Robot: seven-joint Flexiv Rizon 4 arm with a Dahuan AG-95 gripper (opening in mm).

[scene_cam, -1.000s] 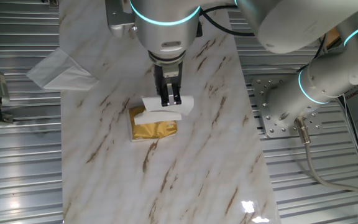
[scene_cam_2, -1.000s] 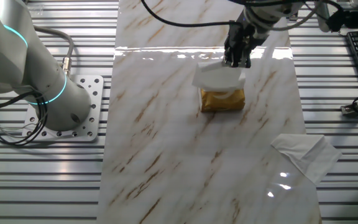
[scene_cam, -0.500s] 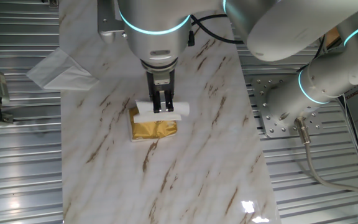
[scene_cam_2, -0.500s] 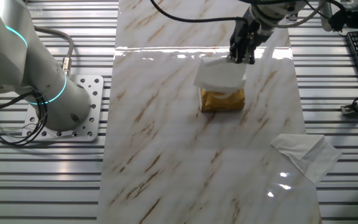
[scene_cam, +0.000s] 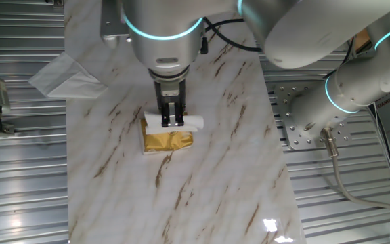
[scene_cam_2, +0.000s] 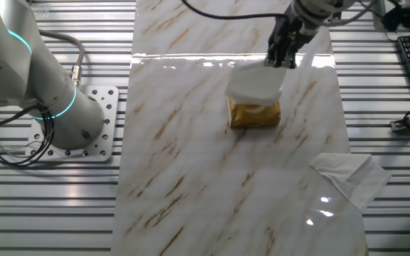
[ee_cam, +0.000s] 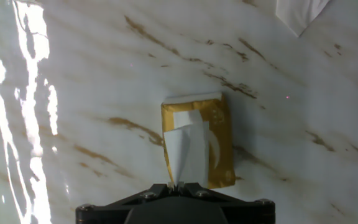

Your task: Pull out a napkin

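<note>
My gripper (scene_cam: 172, 124) is shut on the white napkin (scene_cam: 193, 123) and holds it just above the shiny gold foil packet (scene_cam: 168, 141) on the marble board. In the other fixed view the gripper (scene_cam_2: 282, 62) grips the napkin (scene_cam_2: 253, 85) by its upper edge, and the sheet hangs over the packet (scene_cam_2: 255, 115). In the hand view the napkin (ee_cam: 185, 155) runs from the gripper (ee_cam: 179, 185) down towards the slot in the packet (ee_cam: 221, 143), its lower end hanging free above the packet.
A larger spread-out white tissue (scene_cam: 63, 76) with a triangular flap lies at the board's far left edge; it also shows in the other fixed view (scene_cam_2: 351, 178). My own arm's base (scene_cam_2: 62, 107) stands beside the marble board (scene_cam: 208, 196). Ribbed metal table surrounds the board.
The gripper has moved left in one fixed view without rising; the packet has stayed in place.
</note>
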